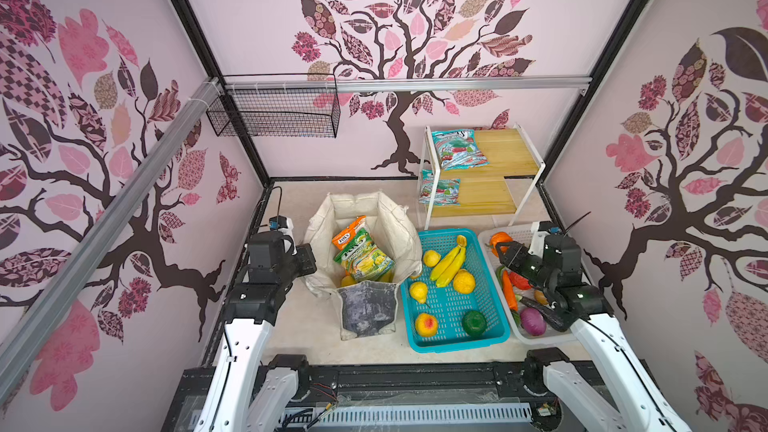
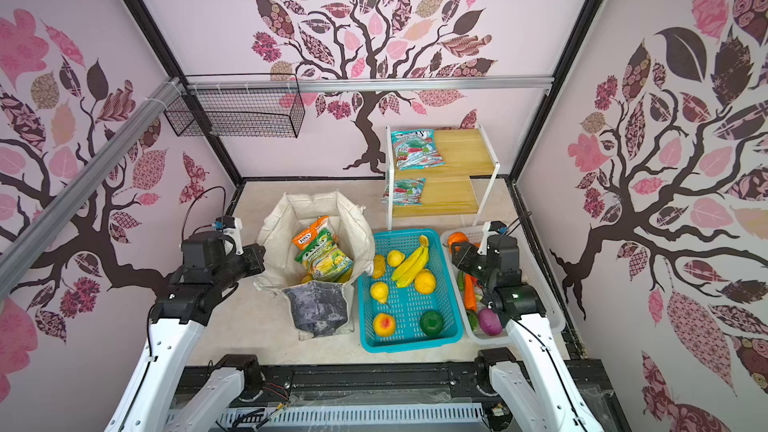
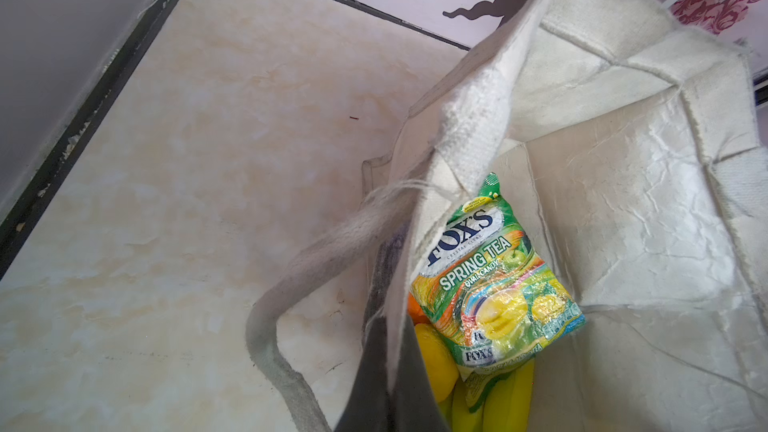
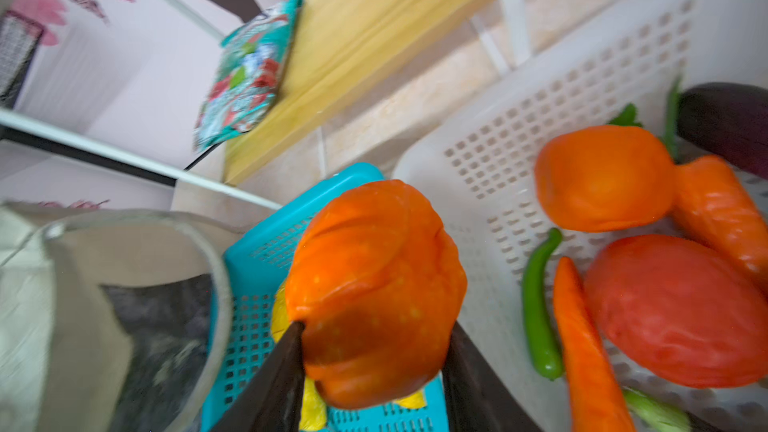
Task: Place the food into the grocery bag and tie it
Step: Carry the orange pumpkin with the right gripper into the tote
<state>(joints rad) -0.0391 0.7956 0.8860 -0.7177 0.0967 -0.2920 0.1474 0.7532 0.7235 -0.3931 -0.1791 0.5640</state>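
Inside the grocery bag (image 1: 390, 218), standing open on the desk (image 1: 299, 326), lie the orange FOX'S packet (image 1: 348, 232), the green-yellow packet (image 1: 365, 257) and a banana bunch (image 3: 509, 398), but much of the packing looks still to be done. The right end effector (image 4: 374, 351) grips an orange ribbed vegetable (image 4: 374, 268) above the white basket (image 4: 582, 89), apart from the bag and not yet in it. The left end effector (image 1: 307, 257) is closed at the bag's left rim; whether it pinches cloth I cannot tell. The handle (image 3: 270, 326) hangs loose, untied.
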